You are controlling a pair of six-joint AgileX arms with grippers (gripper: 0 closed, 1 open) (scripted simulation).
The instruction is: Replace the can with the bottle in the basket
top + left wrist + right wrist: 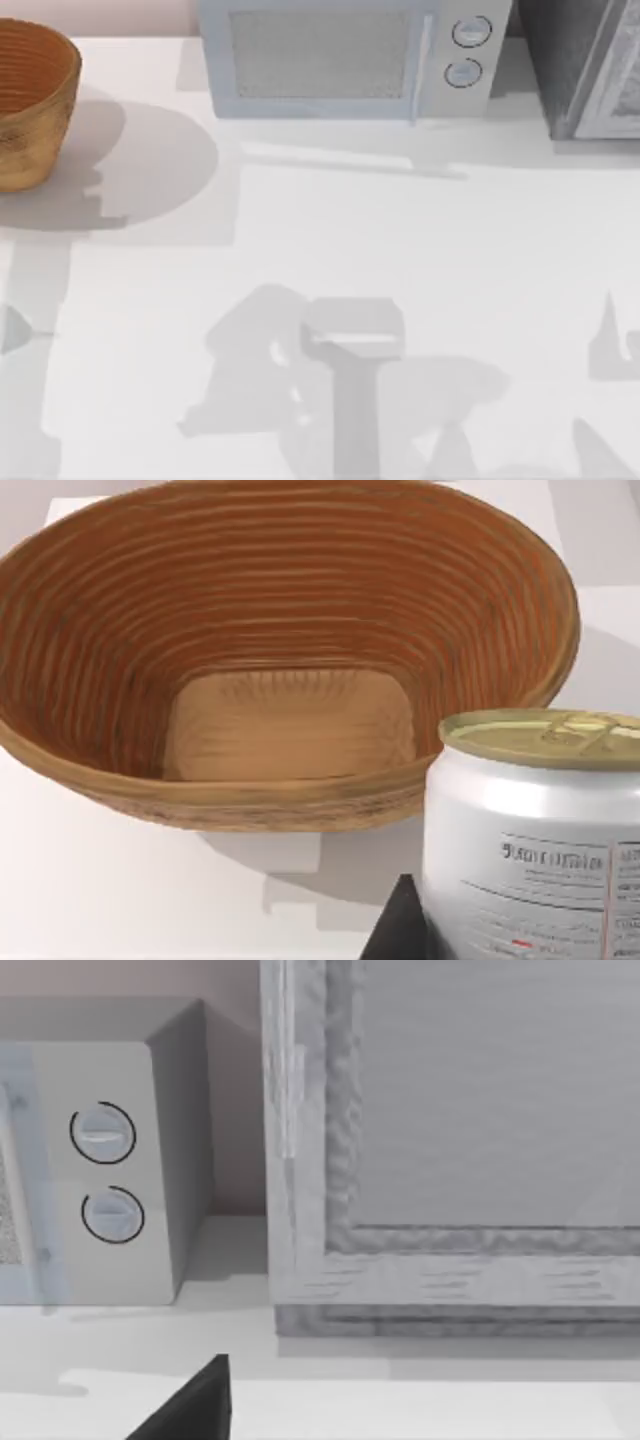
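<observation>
Orange-brown woven wicker basket (30, 100) at the top view's upper left edge, white gold-topped can (540, 830) outside it; claw state untellable.

I look down on a plain white table (330, 250) crossed by soft grey shadows. At its far edge stands a pale grey microwave (350, 55) with a mesh door window and two round dials (466, 50) on its right side. Just to the right of it sits a grey cabinet (590, 70) with a rough framed panel. Behind both runs a pale pinkish wall (100, 15).
</observation>
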